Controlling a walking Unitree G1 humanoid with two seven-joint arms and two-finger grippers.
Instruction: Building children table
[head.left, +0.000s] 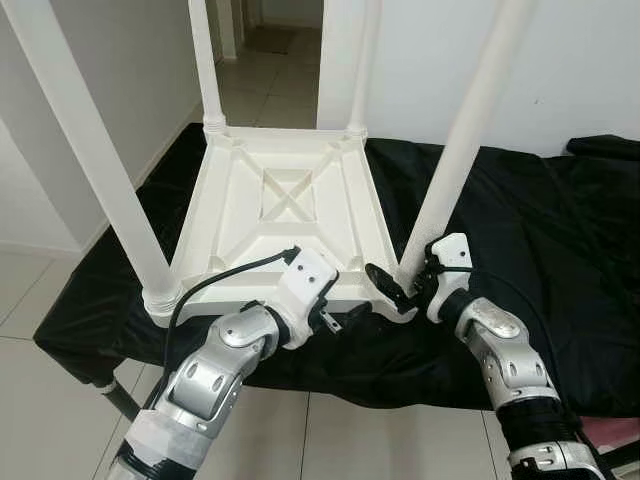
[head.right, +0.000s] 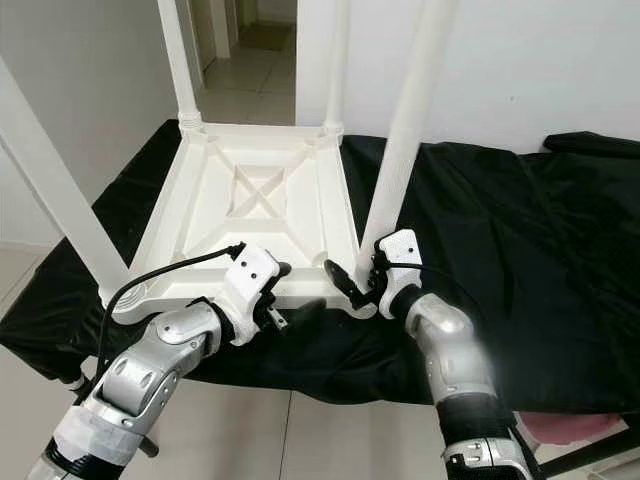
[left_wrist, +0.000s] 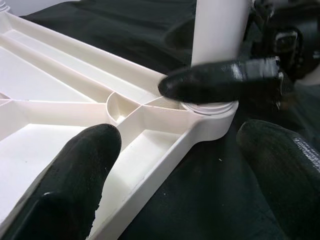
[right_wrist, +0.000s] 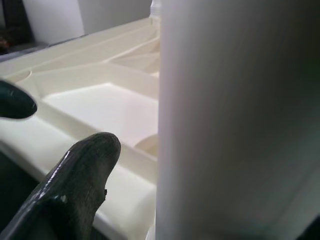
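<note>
A white children's table (head.left: 275, 190) lies upside down on a black cloth, all its legs pointing up. My right gripper (head.left: 405, 285) is at the base of the near right leg (head.left: 465, 140), open, with its fingers either side of the leg. In the right wrist view one finger (right_wrist: 80, 180) stands a little off the leg (right_wrist: 235, 120). My left gripper (head.left: 335, 318) is open at the table's near edge. In the left wrist view the rim (left_wrist: 165, 155) runs between its two fingers, close to the near right corner.
The black cloth (head.left: 540, 230) covers a low platform that reaches far to the right, with a dark bundle (head.left: 605, 145) at its back. An open doorway (head.left: 270, 40) and white walls stand behind. Pale floor tiles (head.left: 60, 400) lie in front.
</note>
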